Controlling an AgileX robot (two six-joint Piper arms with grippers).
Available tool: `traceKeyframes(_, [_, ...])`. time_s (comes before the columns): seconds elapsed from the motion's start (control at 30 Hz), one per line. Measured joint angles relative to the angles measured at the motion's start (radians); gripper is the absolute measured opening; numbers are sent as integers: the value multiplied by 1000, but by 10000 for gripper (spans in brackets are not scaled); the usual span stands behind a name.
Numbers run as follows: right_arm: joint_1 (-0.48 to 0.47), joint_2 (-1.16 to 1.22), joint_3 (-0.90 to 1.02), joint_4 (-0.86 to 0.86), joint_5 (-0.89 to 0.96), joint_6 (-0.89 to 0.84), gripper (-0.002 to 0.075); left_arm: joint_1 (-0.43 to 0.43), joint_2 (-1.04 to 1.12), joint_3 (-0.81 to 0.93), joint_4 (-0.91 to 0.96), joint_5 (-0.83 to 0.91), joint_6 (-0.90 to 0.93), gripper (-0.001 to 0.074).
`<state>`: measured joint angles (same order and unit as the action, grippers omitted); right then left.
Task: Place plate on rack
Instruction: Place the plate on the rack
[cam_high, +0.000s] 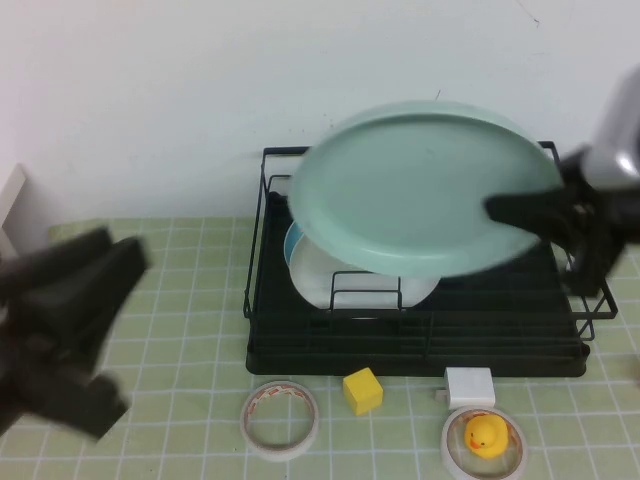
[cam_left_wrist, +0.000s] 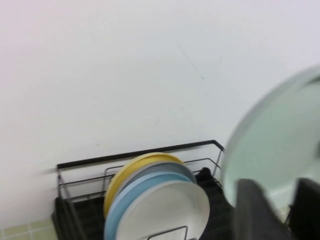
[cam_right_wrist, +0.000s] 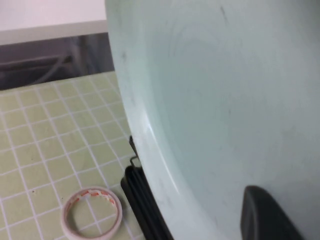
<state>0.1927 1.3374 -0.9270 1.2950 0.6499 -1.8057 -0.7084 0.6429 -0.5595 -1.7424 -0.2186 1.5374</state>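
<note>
The pale mint-green plate (cam_high: 425, 185) hangs tilted in the air above the black wire rack (cam_high: 415, 345). My right gripper (cam_high: 503, 212) reaches in from the right and is shut on the plate's right rim. In the right wrist view the plate (cam_right_wrist: 225, 100) fills most of the picture, with one dark finger (cam_right_wrist: 265, 215) pressed on it. My left gripper (cam_high: 122, 335) is at the table's left side, open and empty. In the left wrist view its fingers (cam_left_wrist: 255, 212) stand apart, with the plate (cam_left_wrist: 280, 145) and the rack (cam_left_wrist: 80, 210) beyond.
A white plate (cam_high: 345, 275) and a light blue plate (cam_high: 293, 240) stand in the rack; the left wrist view also shows a yellow plate (cam_left_wrist: 127, 172) and a grey one. In front lie two tape rolls (cam_high: 280, 418), a yellow cube (cam_high: 362, 390), a white box (cam_high: 469, 385) and a rubber duck (cam_high: 486, 437).
</note>
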Motion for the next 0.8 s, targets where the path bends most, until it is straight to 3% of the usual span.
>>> traceKeyframes(0.07, [0, 81, -88, -44, 44, 0, 117, 0, -67, 49, -2, -14, 0, 92])
traceKeyframes(0.17, [0, 199, -218, -132, 117, 2, 117, 0, -165, 119, -6, -25, -20, 27])
traceKeyframes(0.4, [0, 446, -462, -325, 176, 92, 117, 0, -391, 262, -6, -25, -186, 1])
traceKeyframes(0.8, [0, 744, -629, -353, 32, 106, 117, 0, -558, 371, -6, 183, -234, 0])
